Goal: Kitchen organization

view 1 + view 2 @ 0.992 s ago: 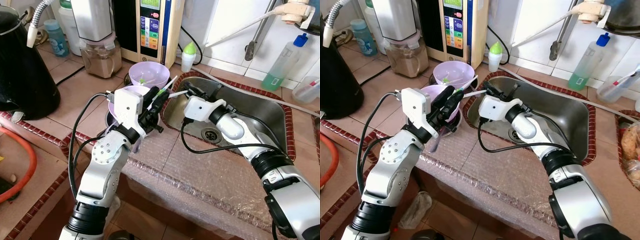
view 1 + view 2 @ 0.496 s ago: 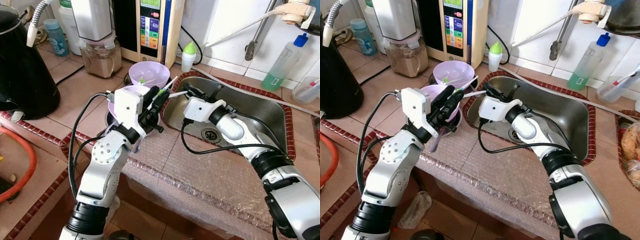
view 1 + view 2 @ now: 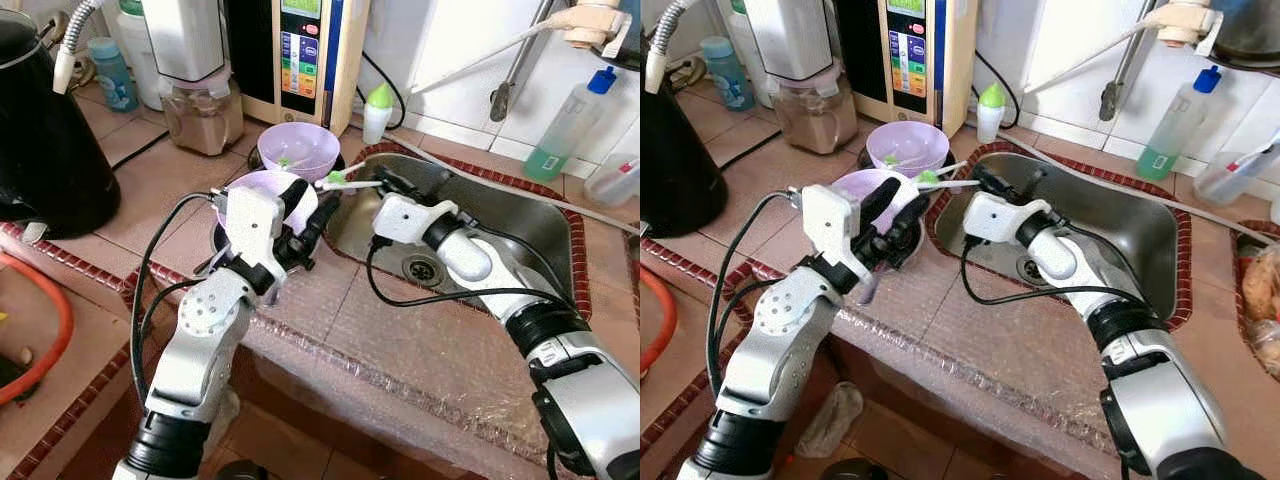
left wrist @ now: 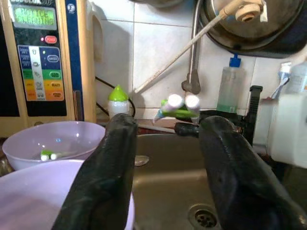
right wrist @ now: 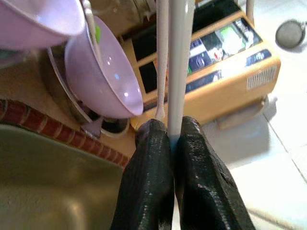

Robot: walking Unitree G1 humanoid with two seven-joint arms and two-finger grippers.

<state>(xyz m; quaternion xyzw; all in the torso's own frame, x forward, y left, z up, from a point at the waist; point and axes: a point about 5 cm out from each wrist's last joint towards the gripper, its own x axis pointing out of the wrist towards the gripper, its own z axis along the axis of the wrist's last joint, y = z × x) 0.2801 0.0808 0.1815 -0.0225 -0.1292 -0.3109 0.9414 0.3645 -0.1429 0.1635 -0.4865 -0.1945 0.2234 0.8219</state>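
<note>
Two white, green-tipped chopsticks [image 3: 345, 182] clamped in right pincer [image 5: 169, 139]; left pincer [image 4: 165, 158] fingers apart.

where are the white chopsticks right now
The white chopsticks with green ends are pinched in the right end effector over the left side of the sink, just right of the two purple bowls, as seen in the head views.

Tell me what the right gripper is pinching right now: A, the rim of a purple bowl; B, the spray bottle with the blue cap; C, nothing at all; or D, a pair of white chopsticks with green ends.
D: the right gripper is shut on the white chopsticks, whose green ends point toward the purple bowls.
</note>
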